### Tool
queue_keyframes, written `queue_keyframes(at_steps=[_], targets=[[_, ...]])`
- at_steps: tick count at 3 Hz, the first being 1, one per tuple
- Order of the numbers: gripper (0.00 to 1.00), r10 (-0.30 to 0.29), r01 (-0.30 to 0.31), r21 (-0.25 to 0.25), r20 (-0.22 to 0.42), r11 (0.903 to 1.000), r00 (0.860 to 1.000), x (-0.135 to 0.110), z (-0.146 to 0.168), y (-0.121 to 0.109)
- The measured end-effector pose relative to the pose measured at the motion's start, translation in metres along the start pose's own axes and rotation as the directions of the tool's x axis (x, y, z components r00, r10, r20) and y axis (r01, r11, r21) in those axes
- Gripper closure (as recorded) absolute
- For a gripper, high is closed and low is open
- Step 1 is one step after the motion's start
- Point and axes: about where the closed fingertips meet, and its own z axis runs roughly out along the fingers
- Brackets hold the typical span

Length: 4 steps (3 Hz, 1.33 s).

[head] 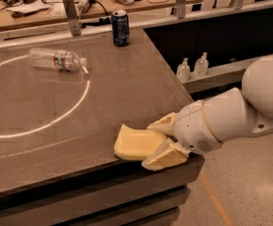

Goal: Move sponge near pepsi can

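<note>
You were closing the pincer (147, 146) on the sponge (132, 142) at the tabletop's (56, 140) near edge, fingers on either side, presumably for a carry, since the can (120, 28) stood way off at the far edge.

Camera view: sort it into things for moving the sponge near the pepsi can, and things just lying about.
Job: sponge, front right of the table; pepsi can, upright at back edge; gripper, at the sponge.
Lying about: water bottle, on its side; two small bottles, off the table.
</note>
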Motion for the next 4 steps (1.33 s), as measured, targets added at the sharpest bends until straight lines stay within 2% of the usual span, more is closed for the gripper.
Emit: queue_keyframes(at_steps=[1, 2, 3, 4], targets=[[0.7, -0.02, 0.02, 0.019, -0.015, 0.9996, 1.0, 0.004, -0.001, -0.007], [0.93, -0.013, 0.011, 0.087, 0.018, 0.9961, 1.0, -0.01, -0.014, -0.026], [1.0, -0.011, -0.001, 0.192, 0.062, 0.9814, 0.998, -0.033, -0.034, -0.062], [1.0, -0.004, -0.015, 0.286, 0.064, 0.958, 0.998, -0.048, -0.048, -0.104]])
